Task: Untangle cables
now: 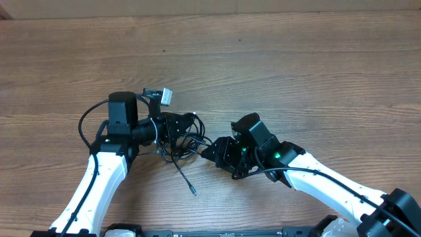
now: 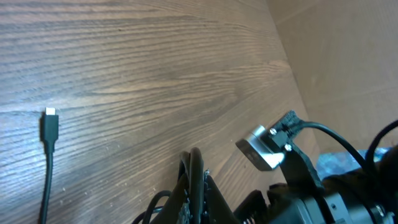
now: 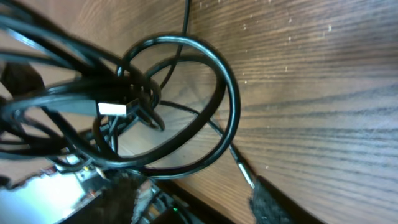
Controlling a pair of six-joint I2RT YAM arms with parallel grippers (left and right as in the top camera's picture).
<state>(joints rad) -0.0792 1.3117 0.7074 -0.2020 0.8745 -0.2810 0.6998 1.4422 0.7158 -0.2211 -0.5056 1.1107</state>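
The cables [image 1: 181, 146] lie in a tangle of thin black cords between my two grippers. One free end [image 1: 193, 191] trails toward the table's front edge. My left gripper [image 1: 191, 122] is shut on a black cable strand [image 2: 196, 177] that stands up between its fingers. Another cable with a small plug [image 2: 50, 124] lies loose on the wood at the left. In the right wrist view, looped cables [image 3: 205, 93] and a silver plug [image 3: 112, 108] fill the frame. My right gripper [image 1: 212, 153] stands open at the tangle's right side, its fingers [image 3: 273, 202] apart with a loop's lower edge lying between them.
The wooden table [image 1: 296, 59] stretches far beyond the tangle. A small silver block on a black bracket [image 1: 164, 97] sits above the left arm. A similar block [image 2: 264, 148] shows on the right arm, close to my left fingers.
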